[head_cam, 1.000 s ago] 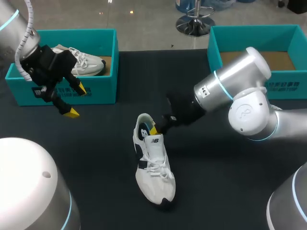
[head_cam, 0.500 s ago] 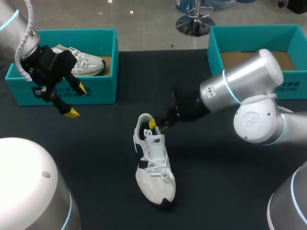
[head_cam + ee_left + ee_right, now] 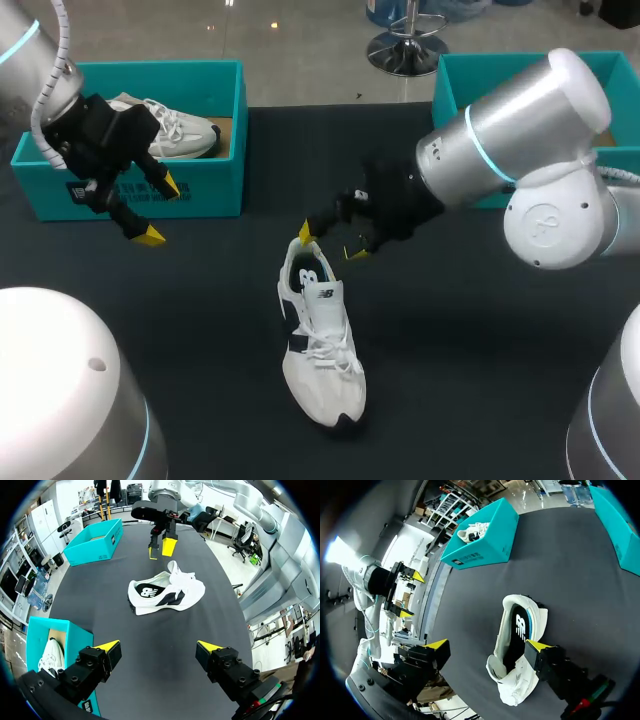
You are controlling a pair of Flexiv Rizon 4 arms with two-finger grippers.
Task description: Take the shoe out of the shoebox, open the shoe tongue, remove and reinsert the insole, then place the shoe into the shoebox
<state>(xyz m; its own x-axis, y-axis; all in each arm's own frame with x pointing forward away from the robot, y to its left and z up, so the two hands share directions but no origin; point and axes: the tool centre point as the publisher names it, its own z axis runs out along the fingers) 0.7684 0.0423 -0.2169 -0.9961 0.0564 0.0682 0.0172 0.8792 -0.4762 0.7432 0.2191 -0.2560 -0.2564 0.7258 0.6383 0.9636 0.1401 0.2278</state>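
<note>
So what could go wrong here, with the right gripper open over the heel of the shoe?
1. The shoe lies unheld; the left gripper hangs far off by the left shoebox, so a pull on the insole may drag the shoe.
2. The right gripper sits by the heel rim; a finger may catch the collar, not the insole.

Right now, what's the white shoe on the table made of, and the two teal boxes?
The shoe looks like soft white fabric with laces, on a smooth, maybe rubbery sole. The left box and right box look like matte cardboard: thin flat walls, brown inside.
</note>
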